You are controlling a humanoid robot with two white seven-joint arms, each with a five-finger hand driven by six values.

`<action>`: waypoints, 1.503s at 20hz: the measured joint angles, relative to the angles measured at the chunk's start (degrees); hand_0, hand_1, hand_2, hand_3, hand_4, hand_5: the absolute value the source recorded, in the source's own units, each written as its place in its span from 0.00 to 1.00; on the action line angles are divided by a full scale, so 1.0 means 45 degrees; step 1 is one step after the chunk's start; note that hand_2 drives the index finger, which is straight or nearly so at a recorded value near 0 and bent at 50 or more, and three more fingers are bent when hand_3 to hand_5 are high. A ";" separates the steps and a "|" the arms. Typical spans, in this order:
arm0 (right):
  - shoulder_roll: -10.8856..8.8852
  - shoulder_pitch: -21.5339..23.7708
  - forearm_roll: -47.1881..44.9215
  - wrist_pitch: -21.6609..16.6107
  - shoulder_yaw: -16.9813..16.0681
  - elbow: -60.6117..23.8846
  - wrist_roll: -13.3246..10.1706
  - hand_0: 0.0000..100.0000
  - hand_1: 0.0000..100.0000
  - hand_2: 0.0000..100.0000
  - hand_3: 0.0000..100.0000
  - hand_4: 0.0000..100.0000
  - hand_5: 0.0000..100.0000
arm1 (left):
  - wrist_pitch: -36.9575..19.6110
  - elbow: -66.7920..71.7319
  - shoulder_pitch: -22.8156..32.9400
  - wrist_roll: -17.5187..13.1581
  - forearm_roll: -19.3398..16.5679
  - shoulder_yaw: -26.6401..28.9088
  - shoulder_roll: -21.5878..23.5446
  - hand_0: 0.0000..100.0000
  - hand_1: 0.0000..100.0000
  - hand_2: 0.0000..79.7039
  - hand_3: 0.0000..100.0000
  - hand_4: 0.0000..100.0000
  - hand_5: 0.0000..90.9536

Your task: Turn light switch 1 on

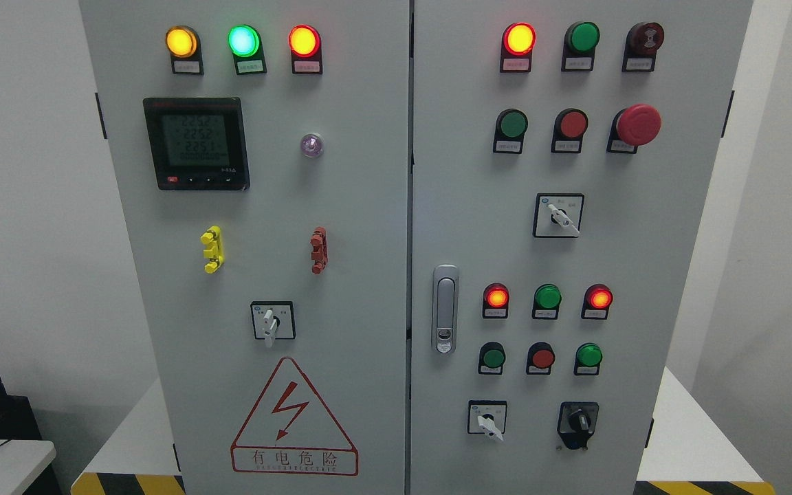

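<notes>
Straight ahead of you, a grey two-door control cabinet [368, 206] is filling the head view. Neither of your hands is showing in the picture, so you cannot tell whether the fingers are spread or curled.

Which control is light switch 1 you cannot tell: the labels are reading too small. Four rotary switches are showing. The left-door selector [272, 322] is sitting at about 8 o'clock from the middle of the view, its white lever pointing down. The upper selector [558, 216] is sitting at 3 o'clock, lever slanting toward 5 o'clock. The lower selector [487, 418] is waiting at 5 o'clock, lever also slanting toward 5 o'clock, and the black knob [577, 421] is sitting just to its 3 o'clock side.

Up at 11 o'clock an amber lamp [181, 41], a green lamp [243, 40] and a red lamp [304, 40] are all glowing in a row, with the digital meter [196, 143] lit at their 6 o'clock. At 1 o'clock a red pilot lamp [519, 38] is glowing, and the red mushroom button [636, 125] is standing out at 2 o'clock. The door latch [445, 309] is hanging upright just past the seam between the doors, at 5 o'clock.
</notes>
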 measured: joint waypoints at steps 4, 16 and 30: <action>0.0000 0.0000 0.0000 0.0000 0.0000 0.0000 0.0000 0.12 0.39 0.00 0.00 0.00 0.00 | -0.0755 -0.1240 0.0331 -0.1054 0.0015 0.1360 0.0067 0.38 0.28 0.15 0.37 0.47 0.12; 0.0000 0.0005 0.0000 0.0000 0.0000 0.0000 0.0000 0.12 0.39 0.00 0.00 0.00 0.00 | -0.2992 -0.5477 0.0612 -0.1421 0.0110 0.4179 0.0096 0.38 0.28 0.27 0.54 0.63 0.35; -0.0001 0.0002 0.0000 0.0000 0.0000 0.0000 0.0000 0.12 0.39 0.00 0.00 0.00 0.00 | -0.3775 -1.1249 0.0565 -0.1579 0.0060 0.4973 0.0004 0.35 0.29 0.46 0.71 0.77 0.56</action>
